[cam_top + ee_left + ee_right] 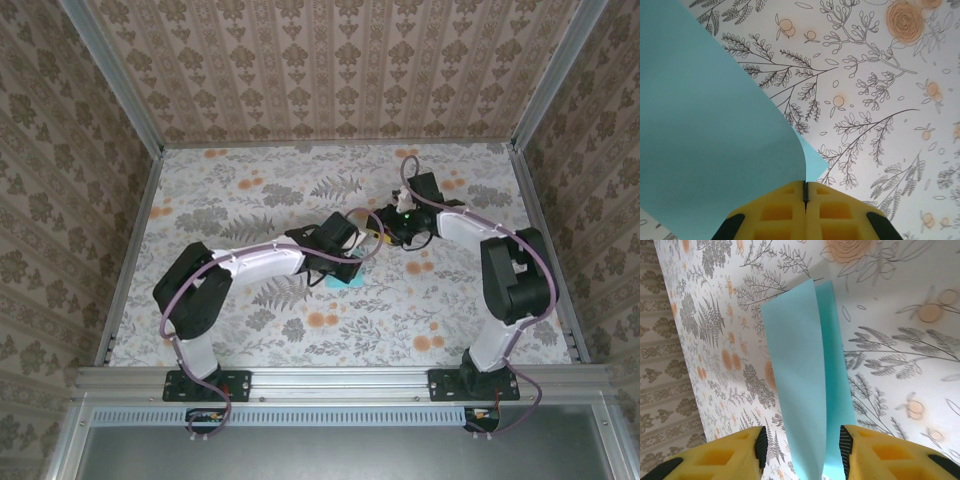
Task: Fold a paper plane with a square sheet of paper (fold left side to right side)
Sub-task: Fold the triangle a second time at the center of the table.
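With the left hand (805, 194) pinched shut on the sheet (705, 150), which curls up off the surface (880, 100) ahead-left of it, and the right hand (802, 445) parted astride it, the lifted edge should be carried across squarely before being creased.

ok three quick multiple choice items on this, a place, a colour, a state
1. Where is the sheet of paper? A) near the middle of the table B) far left corner C) on the front rail
2. Its colour? A) pink B) light blue C) white
3. The right end effector is? A) shut empty B) holding a pen C) open, paper between its fingers
Answers: 1 A, the top view shows it about centred on the floral surface; 2 B, plain cyan in both wrist views; 3 C, a clear gap shows between them.
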Action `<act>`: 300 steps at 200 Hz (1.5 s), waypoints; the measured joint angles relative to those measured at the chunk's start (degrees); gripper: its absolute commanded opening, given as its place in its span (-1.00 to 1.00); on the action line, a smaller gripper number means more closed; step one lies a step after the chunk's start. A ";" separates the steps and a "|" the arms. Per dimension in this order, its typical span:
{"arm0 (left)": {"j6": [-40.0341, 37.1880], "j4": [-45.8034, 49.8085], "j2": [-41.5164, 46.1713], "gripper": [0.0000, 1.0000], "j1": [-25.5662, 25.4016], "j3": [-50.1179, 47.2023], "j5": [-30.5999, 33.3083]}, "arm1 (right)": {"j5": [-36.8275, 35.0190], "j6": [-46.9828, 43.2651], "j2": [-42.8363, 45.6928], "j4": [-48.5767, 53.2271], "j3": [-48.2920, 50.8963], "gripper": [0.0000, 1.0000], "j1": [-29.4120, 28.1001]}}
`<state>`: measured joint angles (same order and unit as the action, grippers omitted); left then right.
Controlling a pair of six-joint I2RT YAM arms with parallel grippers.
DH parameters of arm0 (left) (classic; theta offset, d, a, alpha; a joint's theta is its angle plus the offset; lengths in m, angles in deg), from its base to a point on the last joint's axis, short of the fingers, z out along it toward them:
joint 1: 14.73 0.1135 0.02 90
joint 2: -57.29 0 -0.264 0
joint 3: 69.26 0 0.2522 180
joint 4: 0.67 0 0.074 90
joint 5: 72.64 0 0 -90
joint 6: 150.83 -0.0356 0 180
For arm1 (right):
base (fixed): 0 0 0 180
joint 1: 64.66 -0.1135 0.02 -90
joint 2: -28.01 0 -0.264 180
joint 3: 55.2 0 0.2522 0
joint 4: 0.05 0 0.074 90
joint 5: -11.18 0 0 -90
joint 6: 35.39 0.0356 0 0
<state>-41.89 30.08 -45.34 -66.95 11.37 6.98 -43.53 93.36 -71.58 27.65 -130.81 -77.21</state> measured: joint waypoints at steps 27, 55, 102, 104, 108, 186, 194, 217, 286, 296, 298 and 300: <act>2.12 -1.66 0.39 -0.97 1.77 -1.14 -3.96 | -1.07 -0.57 3.82 -0.42 5.55 -0.62 -0.26; 3.65 -2.29 0.83 -0.96 2.62 -1.90 -6.45 | -1.97 -0.37 6.10 -0.85 11.98 -0.86 -2.10; 4.70 -2.21 1.03 -0.94 3.52 -2.23 -8.24 | -2.49 2.19 5.68 -4.57 16.55 -0.91 -9.01; 4.70 -2.16 1.03 -0.94 3.56 -2.25 -8.28 | -2.54 2.21 5.60 -4.74 16.55 -0.91 -9.20; 4.70 -2.05 1.03 -0.94 3.63 -2.27 -8.33 | -2.56 2.29 5.38 -5.16 16.55 -0.92 -9.73; 4.90 0.31 1.03 -0.93 4.63 -2.36 -8.35 | -5.07 2.58 1.01 -5.53 14.34 -0.92 -12.52; 4.90 0.55 1.03 -0.93 4.79 -2.36 -8.33 | -5.33 2.43 0.79 -5.03 14.16 -0.92 -12.52; 4.90 0.79 1.03 -0.93 5.51 -2.36 -8.41 | -5.60 2.16 0.07 -4.31 13.70 -0.92 -12.63; 4.92 0.72 1.03 -0.93 6.14 -2.36 -8.85 | -5.79 1.97 -0.22 -3.87 13.29 -0.92 -12.90; 4.92 0.72 1.03 -0.93 6.14 -2.36 -8.96 | -5.79 1.97 -0.20 -3.87 13.29 -0.92 -12.90; 4.92 0.72 1.03 -0.93 6.14 -2.36 -8.96 | -5.79 1.97 -0.20 -3.89 13.29 -0.92 -12.90; 4.92 0.72 1.03 -0.93 6.14 -2.36 -8.96 | -5.79 1.99 -0.15 -3.89 13.29 -0.91 -12.92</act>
<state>-36.97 30.80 -44.32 -60.81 9.01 -1.98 -49.32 95.34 -71.73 23.76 -117.52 -90.13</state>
